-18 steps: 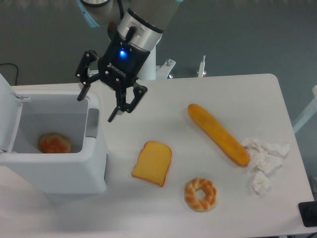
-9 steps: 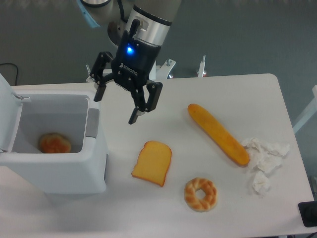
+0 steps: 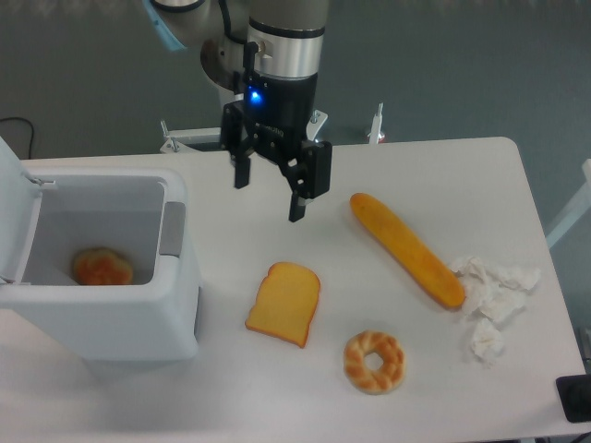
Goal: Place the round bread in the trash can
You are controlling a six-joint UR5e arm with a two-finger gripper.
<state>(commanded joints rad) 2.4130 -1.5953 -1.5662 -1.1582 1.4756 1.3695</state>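
The round bread [image 3: 102, 267] lies at the bottom of the open trash can [image 3: 175, 305] at the left of the frame, so the placing looks done. The gripper [image 3: 269, 197] hangs at upper centre above the table [image 3: 443, 166], fingers spread wide and empty. The next move is probably reaching down for another bread on the table; the toast slice [image 3: 284, 303] below stays untouched.
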